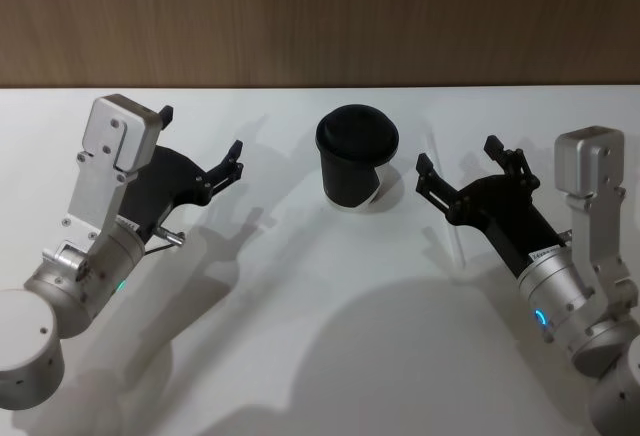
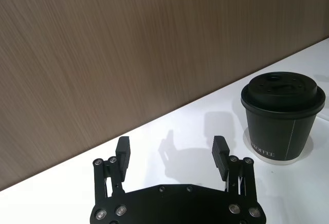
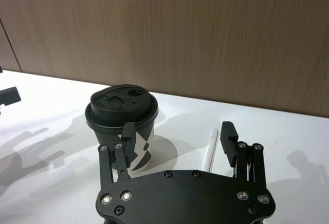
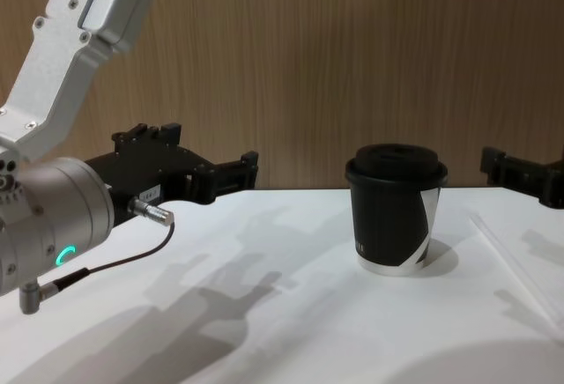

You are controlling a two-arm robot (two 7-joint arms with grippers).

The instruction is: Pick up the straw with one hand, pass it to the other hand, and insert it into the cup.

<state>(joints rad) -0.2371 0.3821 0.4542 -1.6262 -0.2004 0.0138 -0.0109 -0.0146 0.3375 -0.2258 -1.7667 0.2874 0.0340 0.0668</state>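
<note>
The black paper cup with its domed lid stands upright at the table's middle back; it also shows in the chest view and both wrist views. The white straw lies flat on the table just right of the cup, partly under my right gripper; the straw runs front to back. My right gripper hovers open and empty over it. Left of the cup, my left gripper is held open and empty above the table.
A wood-panel wall rises right behind the back edge of the white table. Bare tabletop stretches in front of the cup and between the two arms.
</note>
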